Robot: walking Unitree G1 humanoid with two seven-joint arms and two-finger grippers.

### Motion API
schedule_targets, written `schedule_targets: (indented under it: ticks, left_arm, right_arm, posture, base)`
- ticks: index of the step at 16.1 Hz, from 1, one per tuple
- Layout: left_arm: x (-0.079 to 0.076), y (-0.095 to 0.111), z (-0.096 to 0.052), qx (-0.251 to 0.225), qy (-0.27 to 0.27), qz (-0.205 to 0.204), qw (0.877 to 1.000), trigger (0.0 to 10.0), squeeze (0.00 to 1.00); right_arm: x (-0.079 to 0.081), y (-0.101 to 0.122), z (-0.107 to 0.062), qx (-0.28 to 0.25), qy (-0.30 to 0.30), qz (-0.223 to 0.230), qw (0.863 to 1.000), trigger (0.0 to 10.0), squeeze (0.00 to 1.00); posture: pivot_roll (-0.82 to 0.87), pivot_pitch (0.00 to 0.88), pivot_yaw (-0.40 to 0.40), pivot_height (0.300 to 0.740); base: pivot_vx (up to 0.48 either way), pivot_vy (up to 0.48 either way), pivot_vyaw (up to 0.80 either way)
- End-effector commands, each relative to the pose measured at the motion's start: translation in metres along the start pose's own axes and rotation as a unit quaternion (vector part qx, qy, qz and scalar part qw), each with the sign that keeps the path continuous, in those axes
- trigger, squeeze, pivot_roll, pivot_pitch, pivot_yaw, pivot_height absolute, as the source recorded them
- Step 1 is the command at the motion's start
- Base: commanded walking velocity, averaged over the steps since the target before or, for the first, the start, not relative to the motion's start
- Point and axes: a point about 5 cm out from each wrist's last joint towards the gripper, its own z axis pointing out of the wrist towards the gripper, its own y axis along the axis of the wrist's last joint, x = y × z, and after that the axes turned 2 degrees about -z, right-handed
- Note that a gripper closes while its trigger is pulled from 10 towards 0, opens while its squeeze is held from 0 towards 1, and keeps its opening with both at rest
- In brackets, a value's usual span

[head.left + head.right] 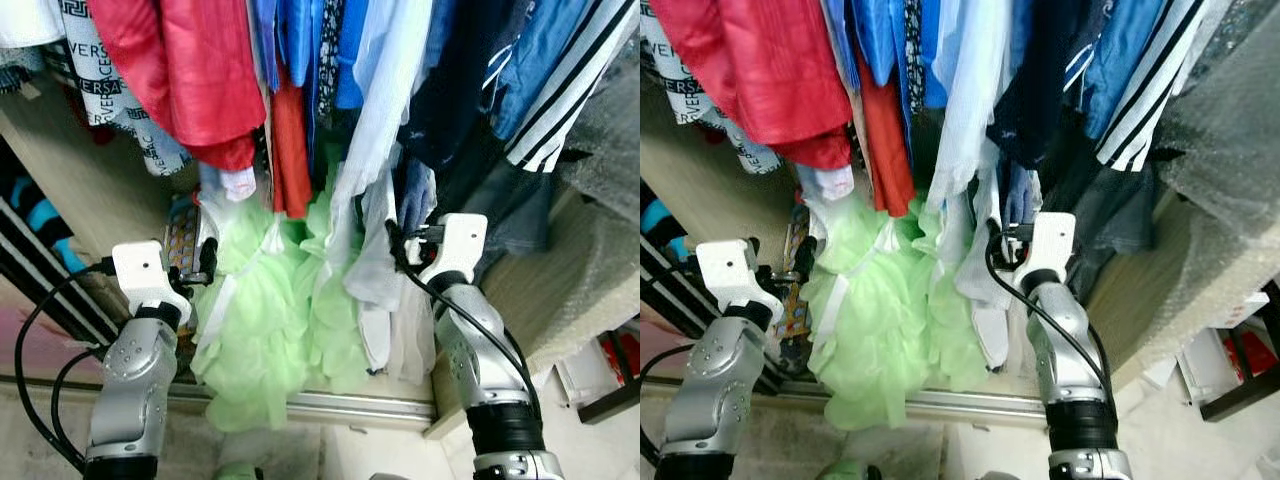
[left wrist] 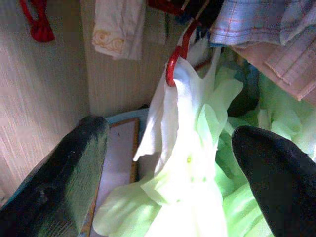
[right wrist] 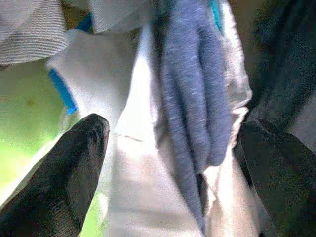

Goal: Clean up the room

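We look down into an open wardrobe packed with hanging clothes. At the upper left of the frame hangs a red garment (image 1: 185,70), with a black-and-white lettered cloth (image 1: 95,75) beside it at the far left.

At lower left, the left claw (image 2: 165,177) reaches toward the wardrobe's wooden side wall (image 2: 44,89); its two black fingers (image 2: 59,182) stand wide apart, gripping nothing. Between them in the left wrist view we see a pale green frilly dress (image 1: 270,330) hung on a red hanger (image 2: 174,61), with a framed flat board (image 2: 116,158) against the wall just beside it.

At centre frame the green dress spills down to the wardrobe's metal floor rail (image 1: 340,405). Above it hang blue garments (image 1: 300,40) and an orange-red one (image 1: 290,150).

Right of centre, a long white garment (image 1: 375,150) hangs down. The right claw (image 3: 173,168) is raised at it, fingers (image 3: 64,173) spread open and empty, with white cloth and a grey-blue fold (image 3: 195,94) between them. At upper right hangs a dark striped garment (image 1: 570,90).
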Motion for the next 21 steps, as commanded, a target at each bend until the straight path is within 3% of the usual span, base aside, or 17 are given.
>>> schedule_targets:
  ticks: [1, 3, 4, 5, 6, 9, 11, 14, 16, 18, 21]
  left_arm:
    - [-0.002, 0.001, -0.003, 0.005, -0.005, 0.014, 1.0, 10.0, 0.0]
    - [0.003, -0.006, -0.015, 0.014, 0.006, 0.042, 0.999, 10.0, 0.0]
    - [0.008, -0.009, -0.021, 0.018, 0.014, 0.035, 0.999, 10.0, 0.0]
    - [0.017, -0.008, -0.036, -0.004, 0.039, 0.072, 0.997, 10.0, 0.0]
    - [0.021, -0.011, -0.044, 0.002, 0.044, 0.046, 0.998, 10.0, 0.0]
    - [0.014, -0.019, -0.059, 0.006, -0.008, 0.035, 0.999, 10.0, 0.0]
    - [0.005, -0.023, -0.062, 0.008, -0.019, 0.028, 0.999, 10.0, 0.0]
    - [0.0, -0.015, -0.055, -0.014, -0.011, 0.073, 0.997, 10.0, 0.0]
    - [-0.001, -0.009, -0.047, -0.022, -0.007, 0.105, 0.994, 10.0, 0.0]
    - [-0.004, -0.005, -0.039, -0.028, -0.008, 0.105, 0.994, 10.0, 0.0]
    - [-0.006, -0.007, -0.038, -0.029, 0.008, 0.123, 0.992, 10.0, 0.0]
  right_arm:
    - [-0.006, 0.005, -0.003, -0.007, -0.005, -0.005, 1.0, 10.0, 0.0]
    - [-0.012, -0.001, -0.014, 0.0, -0.007, -0.026, 1.0, 10.0, 0.0]
    - [-0.013, -0.002, -0.02, -0.005, -0.006, -0.076, 0.997, 10.0, 0.0]
    - [-0.019, -0.008, -0.039, 0.004, -0.004, -0.051, 0.999, 10.0, 0.0]
    - [-0.026, -0.011, -0.051, -0.003, -0.016, -0.08, 0.997, 10.0, 0.0]
    - [-0.026, -0.02, -0.075, 0.011, -0.005, -0.059, 0.998, 10.0, 0.0]
    - [-0.025, -0.017, -0.069, 0.006, -0.015, -0.061, 0.998, 10.0, 0.0]
    - [-0.02, -0.01, -0.06, -0.006, -0.014, -0.09, 0.996, 10.0, 0.0]
    - [-0.015, -0.007, -0.051, -0.012, -0.003, -0.105, 0.994, 10.0, 0.0]
    - [-0.015, -0.004, -0.041, -0.018, -0.002, -0.103, 0.994, 10.0, 0.0]
    - [-0.009, 0.001, -0.036, -0.027, 0.011, -0.108, 0.994, 10.0, 0.0]
  posture:
    - [-0.04, 0.0, -0.019, 0.74]
    - [-0.04, 0.0, -0.015, 0.74]
    - [-0.04, 0.0, -0.018, 0.74]
    - [-0.04, 0.0, -0.018, 0.74]
    - [-0.04, 0.0, -0.018, 0.74]
    - [-0.05, 0.0, -0.013, 0.74]
    - [-0.05, 0.0, -0.01, 0.74]
    - [-0.05, 0.0, -0.008, 0.74]
    - [-0.04, 0.0, -0.013, 0.74]
    - [-0.04, 0.0, -0.018, 0.74]
    - [-0.04, 0.0, -0.017, 0.74]
  base:
    - [0.0, 0.0, 0.0]
    - [0.0, 0.0, 0.0]
    - [0.0, 0.0, 0.0]
    - [0.0, 0.0, 0.0]
    - [0.0, 0.0, 0.0]
    - [0.0, 0.0, 0.0]
    - [0.0, 0.0, 0.0]
    - [0.0, 0.0, 0.0]
    - [0.0, 0.0, 0.8]
    - [0.0, 0.0, 0.8]
    - [0.0, 0.0, 0.8]
